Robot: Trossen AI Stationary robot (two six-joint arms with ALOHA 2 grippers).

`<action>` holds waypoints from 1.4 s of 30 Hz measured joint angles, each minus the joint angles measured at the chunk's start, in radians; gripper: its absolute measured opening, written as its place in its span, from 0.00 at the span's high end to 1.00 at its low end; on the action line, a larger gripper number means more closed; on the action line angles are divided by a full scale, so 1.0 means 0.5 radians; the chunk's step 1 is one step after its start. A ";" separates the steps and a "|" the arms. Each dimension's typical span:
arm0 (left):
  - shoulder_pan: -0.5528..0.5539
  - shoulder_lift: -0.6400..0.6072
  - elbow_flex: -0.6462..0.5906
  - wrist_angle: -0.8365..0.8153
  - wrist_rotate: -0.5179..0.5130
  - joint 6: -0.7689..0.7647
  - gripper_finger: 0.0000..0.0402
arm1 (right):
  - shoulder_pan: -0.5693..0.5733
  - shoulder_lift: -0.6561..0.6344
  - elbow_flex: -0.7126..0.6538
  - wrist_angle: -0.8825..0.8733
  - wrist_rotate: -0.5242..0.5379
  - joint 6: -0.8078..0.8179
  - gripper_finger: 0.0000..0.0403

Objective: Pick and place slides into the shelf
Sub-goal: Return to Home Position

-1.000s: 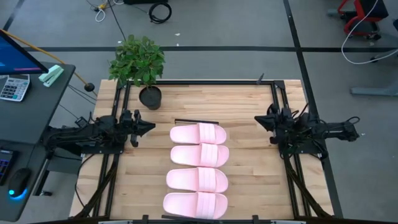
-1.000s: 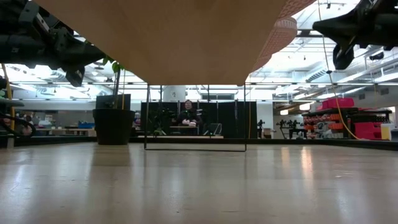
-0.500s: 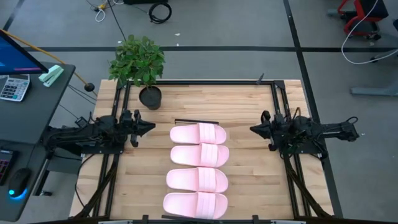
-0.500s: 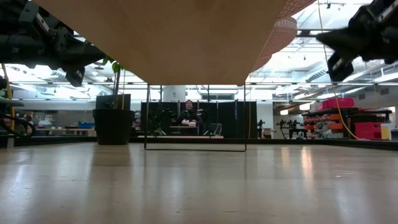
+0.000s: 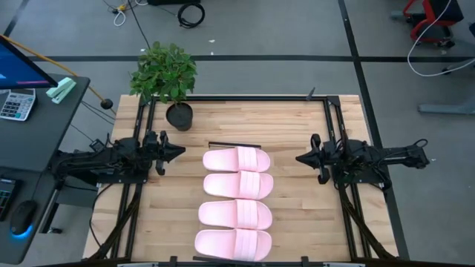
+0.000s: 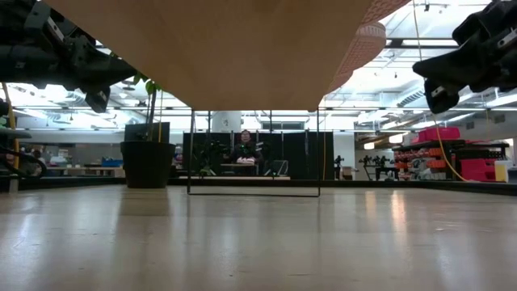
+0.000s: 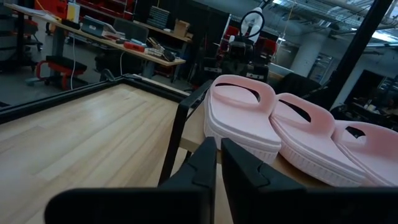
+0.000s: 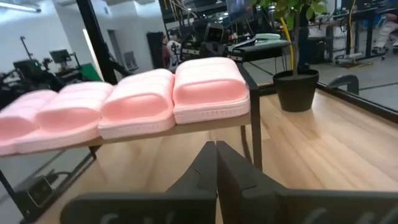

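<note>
Several pale pink slides (image 5: 236,200) lie side by side in a row, soles down on the shelf (image 6: 218,48), a light-wood board on thin black rails (image 6: 254,192) in the middle of the table. My left gripper (image 5: 178,150) hovers shut and level at the table's left side, pointing at the slides (image 7: 239,118). My right gripper (image 5: 300,158) hovers shut and level at the right side, facing the slides (image 8: 143,93) from the other end. Neither gripper touches anything.
A potted plant (image 5: 165,74) stands at the table's far left corner. Black frame rails (image 5: 329,126) run along the table's sides. A desk with a calculator (image 5: 16,104) stands left of the table. A person (image 6: 245,149) sits far off in the room.
My right gripper has sunk a little and rolled, its tip swinging toward the table's near edge and slightly toward the slides. It has stayed shut. The slides and the shelf have not moved.
</note>
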 joint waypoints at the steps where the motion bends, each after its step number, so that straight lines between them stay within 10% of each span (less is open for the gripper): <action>1: 0.000 0.000 0.000 0.000 0.000 -0.001 0.92 | -0.006 0.007 0.000 0.000 0.001 -0.019 1.00; 29: 0.000 0.000 0.000 0.000 0.000 0.007 0.91 | -0.040 0.022 0.013 -0.020 0.003 -0.023 0.97; 42: 0.000 0.000 0.000 -0.008 -0.001 0.564 0.92 | -0.040 0.022 0.030 -0.012 0.002 -0.020 0.96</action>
